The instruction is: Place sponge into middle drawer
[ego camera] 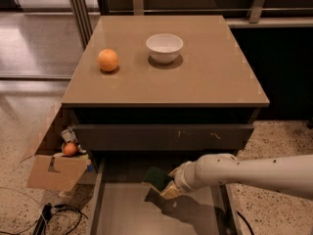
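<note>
The sponge (pixel 155 177), dark green on top with yellow foam below, is held at the tip of my gripper (pixel 168 185). It hangs a little above the back part of the open middle drawer (pixel 122 209), whose flat grey-brown floor shows below it with the sponge's shadow. My white arm (pixel 254 173) reaches in from the right edge. The closed drawer above has a dark front panel with small pale scratches (pixel 195 133).
A cabinet top (pixel 210 77) bears an orange (pixel 108 60) and a white bowl (pixel 165 47). A cardboard box (pixel 56 168) with a small orange item stands on the floor at left. Cables (pixel 54 214) lie at bottom left.
</note>
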You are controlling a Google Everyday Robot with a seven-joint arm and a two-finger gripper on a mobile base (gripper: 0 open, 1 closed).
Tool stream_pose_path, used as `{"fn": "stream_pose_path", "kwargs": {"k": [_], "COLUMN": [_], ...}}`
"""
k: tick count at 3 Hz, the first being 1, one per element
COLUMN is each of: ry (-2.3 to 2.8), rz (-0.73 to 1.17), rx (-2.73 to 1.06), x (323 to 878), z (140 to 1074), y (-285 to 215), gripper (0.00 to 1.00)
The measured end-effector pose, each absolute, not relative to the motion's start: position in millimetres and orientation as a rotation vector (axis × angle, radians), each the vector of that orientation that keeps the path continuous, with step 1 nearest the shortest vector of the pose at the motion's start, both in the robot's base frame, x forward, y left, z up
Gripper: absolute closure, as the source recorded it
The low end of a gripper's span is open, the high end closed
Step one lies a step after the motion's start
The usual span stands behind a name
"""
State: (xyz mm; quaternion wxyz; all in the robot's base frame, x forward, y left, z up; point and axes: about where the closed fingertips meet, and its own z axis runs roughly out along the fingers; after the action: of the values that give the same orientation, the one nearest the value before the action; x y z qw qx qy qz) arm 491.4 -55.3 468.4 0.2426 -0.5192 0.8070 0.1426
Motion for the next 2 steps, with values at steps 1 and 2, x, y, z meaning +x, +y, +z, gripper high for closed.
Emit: {"fn": "stream_pose_path", "kwargs": {"k": [1, 2], "ry": [2.167, 2.17], "rz": [0.474, 0.474], "rx": [-1.391, -1.391], "x": [520.4, 518.5], "z": [437.9, 438.8], "y": [-57.0, -56.4], "gripper": [1.0, 1.0]}}
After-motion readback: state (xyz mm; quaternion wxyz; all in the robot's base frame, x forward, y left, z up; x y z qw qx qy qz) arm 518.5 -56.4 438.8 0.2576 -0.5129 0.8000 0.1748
